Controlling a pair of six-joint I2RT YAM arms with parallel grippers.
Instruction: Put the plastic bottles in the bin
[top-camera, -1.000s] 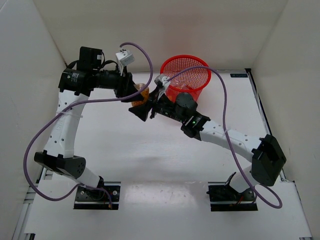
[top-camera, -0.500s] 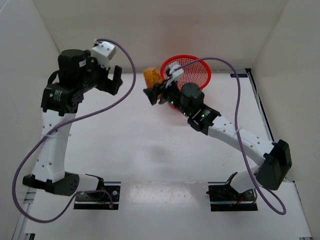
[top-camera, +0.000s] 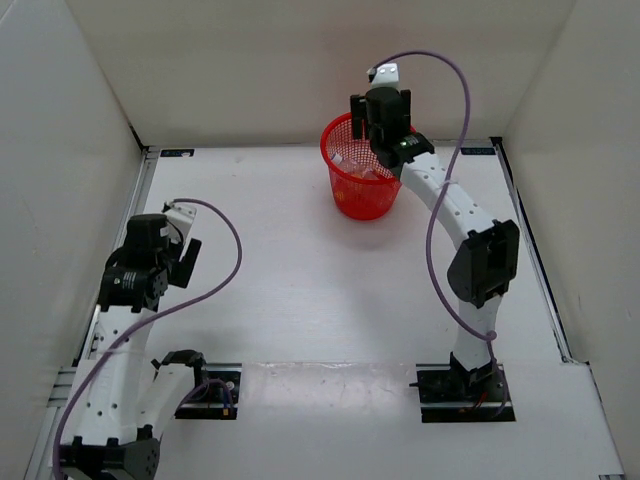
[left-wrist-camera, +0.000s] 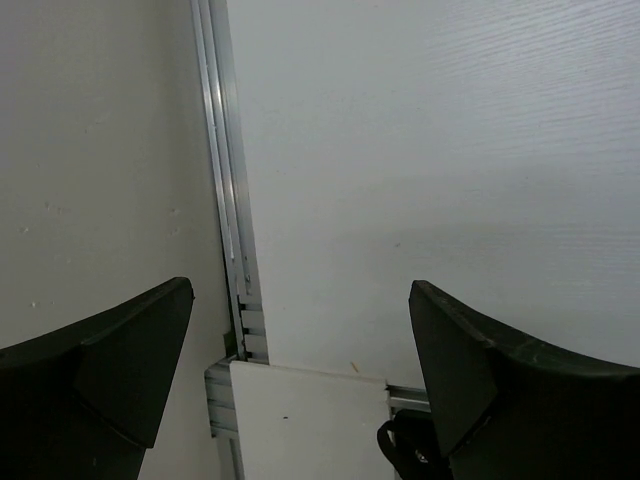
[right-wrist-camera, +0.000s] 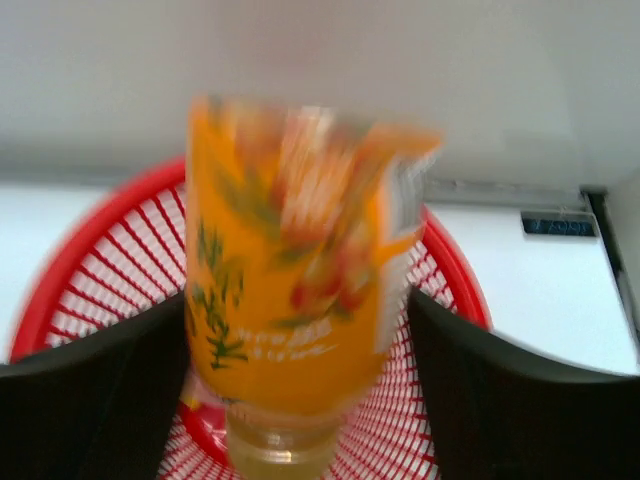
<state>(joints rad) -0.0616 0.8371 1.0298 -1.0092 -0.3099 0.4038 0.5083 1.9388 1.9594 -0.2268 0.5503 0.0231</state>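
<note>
The red mesh bin (top-camera: 366, 199) stands at the back of the table. My right gripper (top-camera: 373, 128) hangs over its rim. In the right wrist view the orange bottle (right-wrist-camera: 290, 270) is neck down between my right gripper's (right-wrist-camera: 297, 340) wide-apart fingers, blurred, and the bin's rim (right-wrist-camera: 458, 275) below it is blurred too. It looks loose and dropping. A pale clear shape (top-camera: 354, 163), probably the clear bottle, lies inside the bin. My left gripper (top-camera: 187, 258) is open and empty at the near left, also shown in the left wrist view (left-wrist-camera: 300, 330).
An aluminium rail (left-wrist-camera: 225, 200) runs along the table's left edge, below my left gripper. White walls enclose the table on the left, back and right. A purple cable (top-camera: 450, 120) loops off the right arm near the bin.
My right arm swung the orange bottle from left of the bin to above it and opened. My left arm pulled back from the far middle to the near left.
</note>
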